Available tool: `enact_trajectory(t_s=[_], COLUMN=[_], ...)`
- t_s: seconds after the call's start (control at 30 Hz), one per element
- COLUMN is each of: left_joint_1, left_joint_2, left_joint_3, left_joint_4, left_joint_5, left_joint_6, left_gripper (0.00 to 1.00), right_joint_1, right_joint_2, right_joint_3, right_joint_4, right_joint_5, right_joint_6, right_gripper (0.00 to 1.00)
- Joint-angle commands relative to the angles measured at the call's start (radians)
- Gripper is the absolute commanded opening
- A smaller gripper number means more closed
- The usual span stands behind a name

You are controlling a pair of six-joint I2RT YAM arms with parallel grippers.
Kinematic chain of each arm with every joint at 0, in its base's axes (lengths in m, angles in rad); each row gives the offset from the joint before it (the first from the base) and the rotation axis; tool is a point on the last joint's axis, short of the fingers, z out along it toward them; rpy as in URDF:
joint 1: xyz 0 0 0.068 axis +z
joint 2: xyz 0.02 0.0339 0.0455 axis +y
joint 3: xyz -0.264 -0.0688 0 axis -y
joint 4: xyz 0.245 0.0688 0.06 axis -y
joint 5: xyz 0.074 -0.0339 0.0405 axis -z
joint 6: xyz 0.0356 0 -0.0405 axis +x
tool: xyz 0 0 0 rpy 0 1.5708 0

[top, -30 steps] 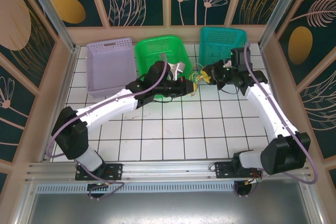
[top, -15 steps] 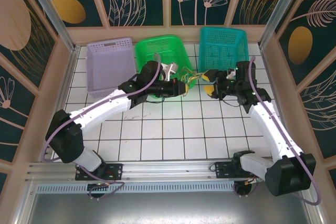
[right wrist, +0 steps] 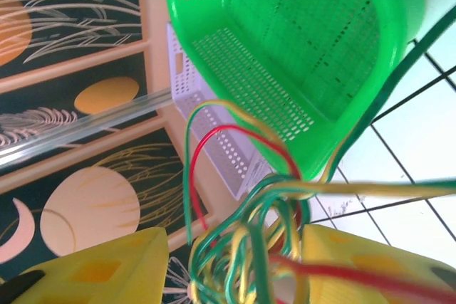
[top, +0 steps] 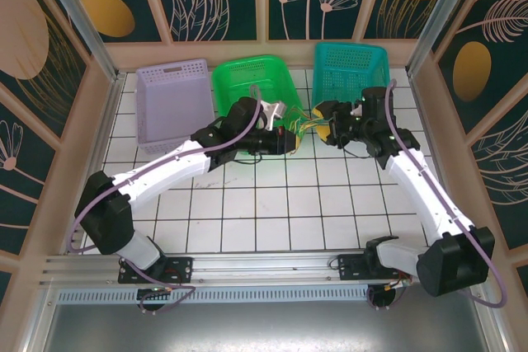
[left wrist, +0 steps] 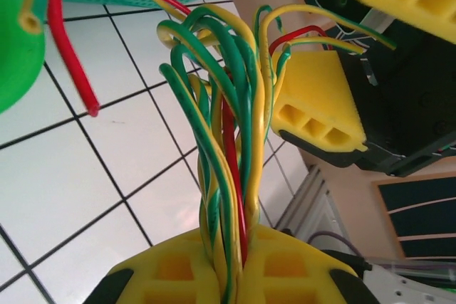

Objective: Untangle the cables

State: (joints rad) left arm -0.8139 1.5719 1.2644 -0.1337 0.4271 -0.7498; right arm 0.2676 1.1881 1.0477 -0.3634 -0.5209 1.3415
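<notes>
Left wrist view: the left pincer (left wrist: 228,265) is clamped on the cables (left wrist: 228,126). The strands are squeezed between its two yellow pads, a detail too small to read from overhead. The bundle has green, yellow and red strands, some striped green-and-yellow, twisted together and fanning into loops further out. One red strand (left wrist: 68,40) hangs apart, beside the rim of the green basket (left wrist: 14,40).

Right wrist view: the right pincer (right wrist: 235,275) stands open, its yellow pads well apart, with the looped strands hanging in the gap. A red strand crosses one pad. The green basket's mesh wall lies beyond.

Overhead view: the tangle sits above the white-tiled bench (top: 272,204), just off the green basket's near right corner. Both pincers meet there. The teal basket (top: 351,68) stands to the green basket's right and the lilac basket (top: 173,100) to its left.
</notes>
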Motion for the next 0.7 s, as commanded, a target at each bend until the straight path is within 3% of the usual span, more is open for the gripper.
enact_trajectory(t_s=[0.0, 0.23, 0.47, 0.67], left_joint_1=[-0.032, -0.099, -0.150, -0.197], left_joint_2=[0.008, 0.022, 0.036, 0.051], left_joint_3=[0.082, 0.168, 0.187, 0.203], left_joint_4=[-0.095, -0.247, -0.252, -0.278], left_joint_5=[-0.102, -0.377, -0.425, -0.491], left_joint_6=[0.122, 0.270, 0.354, 0.410], left_gripper=[0.00, 0.00, 0.00, 0.00], right_joint_1=[0.003, 0.005, 0.005, 0.005], right_joint_2=[0.021, 0.018, 0.028, 0.068], right_joint_3=[0.040, 0.064, 0.018, 0.053], right_joint_4=[-0.078, -0.157, -0.070, -0.073], right_joint_5=[0.043, 0.076, 0.097, 0.121], right_joint_6=[-0.013, -0.013, 0.021, 0.010], right_gripper=[0.48, 0.50, 0.49, 0.36])
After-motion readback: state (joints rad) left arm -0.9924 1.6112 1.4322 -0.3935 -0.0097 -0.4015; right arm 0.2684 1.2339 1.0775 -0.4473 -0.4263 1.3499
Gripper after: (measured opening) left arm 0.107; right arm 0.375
